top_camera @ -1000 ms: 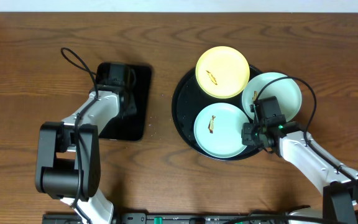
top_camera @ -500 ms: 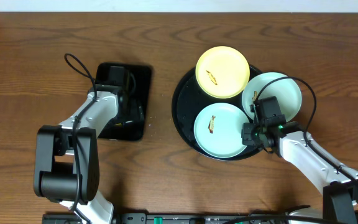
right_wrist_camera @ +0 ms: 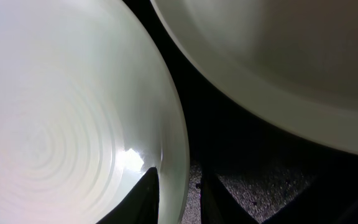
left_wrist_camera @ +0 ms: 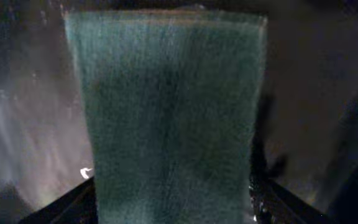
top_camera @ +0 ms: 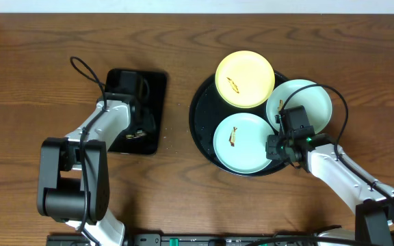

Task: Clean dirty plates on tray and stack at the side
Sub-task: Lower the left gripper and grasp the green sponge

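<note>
The right pincer [right_wrist_camera: 179, 200] sits low at the edge of the nearer mint plate [top_camera: 242, 142], one finger [right_wrist_camera: 149, 194] inside the rim and the other outside it, over the black floor of the round tray [top_camera: 200, 116]. The jaws stand only a narrow way apart with the rim between them. I cannot tell whether they pinch it or merely straddle it. From this pincer, the plate's shallow bowl spreads away on the inner finger's side, with a brown smear [top_camera: 232, 137] at its centre, well clear of the fingertips. The second mint plate [top_camera: 308, 101] lies just ahead and towards the outer finger's side. It is close beside the first, with a dark strip of tray showing between their rims. The pale yellow plate [top_camera: 245, 78] lies farther ahead of the pincer, beyond both mint plates at the tray's far edge, and carries its own small smear. All three plates lie on the round tray. Across the wooden table [top_camera: 33, 55], well apart from the plates, the left pincer [left_wrist_camera: 173, 205] reaches over the small rectangular tray [top_camera: 157, 87]. A green sponge [left_wrist_camera: 166, 93] fills the space between its jaws and runs straight ahead of them, with a dark finger [left_wrist_camera: 73, 204] on either flank. Whether the jaws are pressing the sponge or standing loose beside it cannot be told.
</note>
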Tool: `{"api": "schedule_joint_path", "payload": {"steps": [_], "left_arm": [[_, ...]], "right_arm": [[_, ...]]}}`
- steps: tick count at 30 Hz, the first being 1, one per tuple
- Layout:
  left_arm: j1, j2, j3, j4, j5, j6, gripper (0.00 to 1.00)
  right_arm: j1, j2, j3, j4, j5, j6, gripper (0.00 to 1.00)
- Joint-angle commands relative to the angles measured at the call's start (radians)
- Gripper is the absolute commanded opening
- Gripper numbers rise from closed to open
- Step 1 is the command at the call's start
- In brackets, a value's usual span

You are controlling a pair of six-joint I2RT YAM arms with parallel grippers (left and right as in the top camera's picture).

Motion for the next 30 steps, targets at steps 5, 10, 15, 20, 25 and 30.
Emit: {"api": "schedule_joint_path", "payload": {"steps": [5, 10, 15, 20, 25, 30], "left_arm": [[0.003, 0.003, 0.007, -0.088, 0.27, -0.004, 0.72], [0.003, 0.003, 0.007, -0.107, 0.366, -0.005, 0.72], [0.003, 0.003, 0.007, -0.114, 0.365, -0.004, 0.73], [0.003, 0.003, 0.007, -0.114, 0.265, -0.003, 0.74], [0.003, 0.003, 0.019, -0.098, 0.189, -0.003, 0.82], [0.003, 0.003, 0.056, -0.063, 0.169, -0.005, 0.84]], "right_arm": [[0.006, -0.008, -0.004, 0.003, 0.006, -0.007, 0.22], [0.006, -0.008, -0.004, 0.001, 0.006, -0.007, 0.22], [0.006, -0.008, -0.004, 0.0, 0.006, -0.007, 0.22], [0.006, -0.008, -0.004, 0.0, 0.006, -0.007, 0.22], [0.006, -0.008, -0.004, 0.0, 0.006, -0.007, 0.23], [0.006, -0.008, -0.004, 0.0, 0.006, -0.007, 0.24]]}}
